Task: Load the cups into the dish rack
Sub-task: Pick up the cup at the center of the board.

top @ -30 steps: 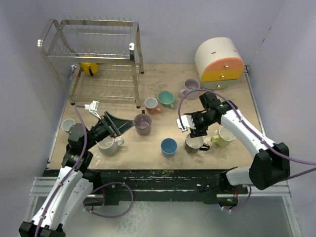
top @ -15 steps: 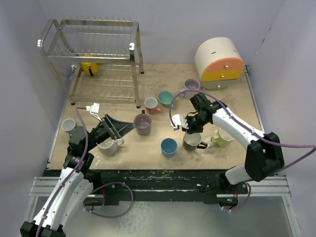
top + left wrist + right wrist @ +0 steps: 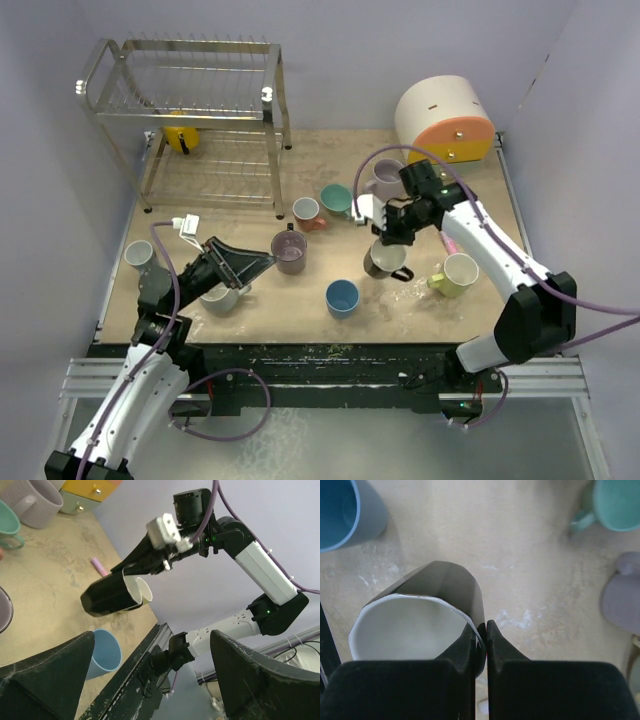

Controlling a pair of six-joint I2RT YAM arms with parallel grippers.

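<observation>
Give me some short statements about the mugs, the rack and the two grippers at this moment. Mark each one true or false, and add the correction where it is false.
1. The right gripper grips the black mug by its rim. True.
2. The black mug stands upright on the table. False: it hangs tilted from the gripper, off the table.
3. The left gripper is shut on the purple mug. False: it is open and holds nothing.
4. A yellow mug sits in the lower tier of the dish rack. True.
5. Two mugs stand on the rack's top tier. False: no mug is visible there.
</observation>
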